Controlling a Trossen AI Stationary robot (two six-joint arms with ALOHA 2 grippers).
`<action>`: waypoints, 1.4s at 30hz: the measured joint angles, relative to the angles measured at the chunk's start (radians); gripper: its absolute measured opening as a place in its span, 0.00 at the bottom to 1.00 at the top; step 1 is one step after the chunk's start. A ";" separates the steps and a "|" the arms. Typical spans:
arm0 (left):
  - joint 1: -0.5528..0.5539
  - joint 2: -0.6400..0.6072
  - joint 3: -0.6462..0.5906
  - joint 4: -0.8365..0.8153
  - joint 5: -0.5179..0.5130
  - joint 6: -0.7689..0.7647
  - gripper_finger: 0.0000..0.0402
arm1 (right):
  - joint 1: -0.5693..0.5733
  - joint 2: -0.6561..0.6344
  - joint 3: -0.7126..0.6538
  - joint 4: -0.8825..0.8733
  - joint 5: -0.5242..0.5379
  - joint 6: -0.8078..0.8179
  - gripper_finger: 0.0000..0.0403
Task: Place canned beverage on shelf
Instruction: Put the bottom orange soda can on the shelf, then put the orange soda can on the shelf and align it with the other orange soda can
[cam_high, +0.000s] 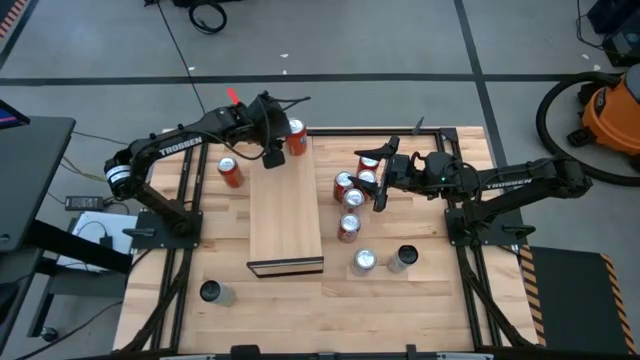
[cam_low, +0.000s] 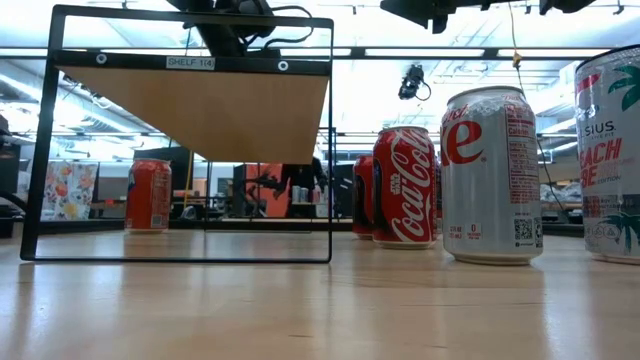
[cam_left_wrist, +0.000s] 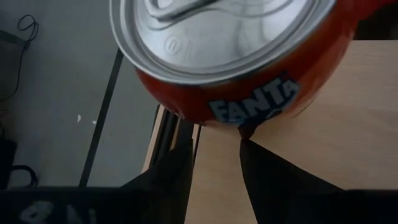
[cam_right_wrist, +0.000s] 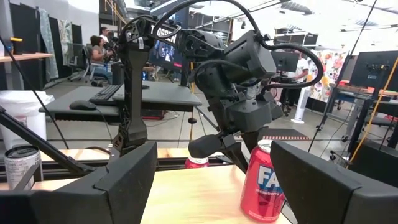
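Can at the far end of the shelf

Left gripper (cam_high: 285, 140) holds a red Fanta can (cam_high: 296, 138) upright at the shelf's (cam_high: 285, 215) far end. Right gripper (cam_high: 380, 178), jaws partly apart and empty, hovers over loose cans (cam_high: 349, 200) beside the shelf

I work in a robotics lab, an open room rather than a home or shop. My slatted wooden worktop (cam_high: 300, 300) sits in a black metal frame on a grey concrete floor (cam_high: 350, 40) marked with dark tape lines, with loose cables (cam_high: 205, 15) trailing across it and an orange shop vacuum (cam_high: 610, 105) parked at the side. Beyond the worktop I see desks with a keyboard (cam_right_wrist: 106, 93) and monitors (cam_right_wrist: 165, 53), people (cam_right_wrist: 99, 50) seated at workstations, long ceiling light strips (cam_low: 420, 52), and a colourful poster (cam_low: 68, 190) on a stand.
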 joint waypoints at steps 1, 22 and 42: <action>0.000 0.000 0.000 0.000 0.000 0.000 0.35 | 0.000 0.000 0.000 0.000 0.000 0.000 0.80; 0.033 -0.070 0.083 -0.472 0.058 -0.104 0.35 | 0.001 0.000 0.000 -0.010 0.000 -0.004 0.80; 0.240 -0.219 -0.225 -0.418 -0.141 -0.380 0.35 | 0.002 0.000 0.000 0.009 0.000 -0.004 0.80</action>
